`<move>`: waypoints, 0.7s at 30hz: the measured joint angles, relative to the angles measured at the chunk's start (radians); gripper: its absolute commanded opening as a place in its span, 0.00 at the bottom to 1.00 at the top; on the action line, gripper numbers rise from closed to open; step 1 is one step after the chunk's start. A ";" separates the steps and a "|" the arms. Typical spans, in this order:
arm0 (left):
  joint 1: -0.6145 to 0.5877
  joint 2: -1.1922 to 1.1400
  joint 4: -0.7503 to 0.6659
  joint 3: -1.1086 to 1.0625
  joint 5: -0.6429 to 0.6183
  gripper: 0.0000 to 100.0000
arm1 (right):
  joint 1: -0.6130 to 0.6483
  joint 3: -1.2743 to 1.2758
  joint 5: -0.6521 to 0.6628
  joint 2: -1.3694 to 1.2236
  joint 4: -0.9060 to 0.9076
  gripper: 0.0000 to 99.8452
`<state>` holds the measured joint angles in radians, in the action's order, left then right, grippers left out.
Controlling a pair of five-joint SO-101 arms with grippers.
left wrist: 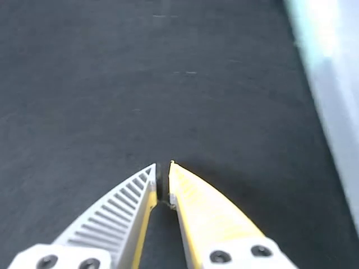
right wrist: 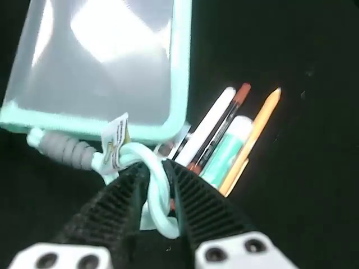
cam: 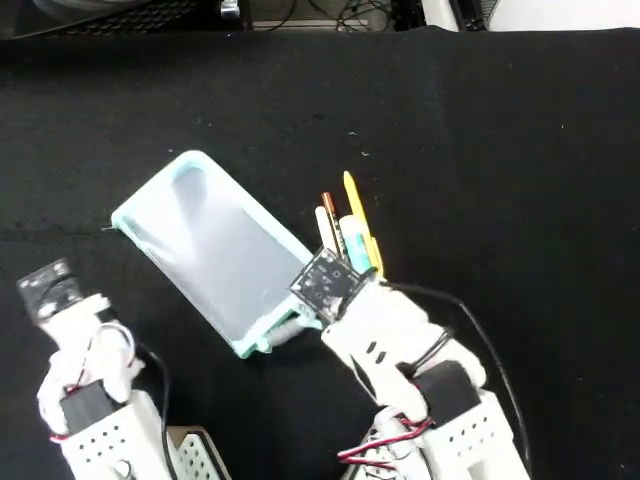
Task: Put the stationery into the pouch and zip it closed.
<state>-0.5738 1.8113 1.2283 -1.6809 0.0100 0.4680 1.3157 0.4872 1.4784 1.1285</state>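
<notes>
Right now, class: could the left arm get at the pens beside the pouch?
Probably not directly: the pouch lies between the left gripper and the pens, and the right gripper, shut on the pouch's loop, crowds their near ends.

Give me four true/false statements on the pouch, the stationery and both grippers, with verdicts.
1. The stationery lies on the table beside the pouch, not inside it. True.
2. The left gripper holds a pen. False: it is shut on nothing, above bare table.
3. The right gripper is closed on the pouch's mint loop. True.
4. The pouch stands upright. False: it lies flat on the table.
</notes>
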 measured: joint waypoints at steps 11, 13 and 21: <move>0.402 0.006 0.037 0.049 0.005 0.32 | 0.000 0.123 -0.023 0.008 -0.169 0.01; 0.465 0.006 0.040 0.049 0.002 0.32 | 0.000 0.123 -0.040 0.008 -0.186 0.01; 0.684 0.006 0.040 0.049 0.003 0.32 | 0.002 -0.006 -0.051 -0.069 -0.203 0.01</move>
<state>0.1105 1.8174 1.2681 -1.6318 0.0130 0.4695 1.3096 0.4365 1.4093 0.9260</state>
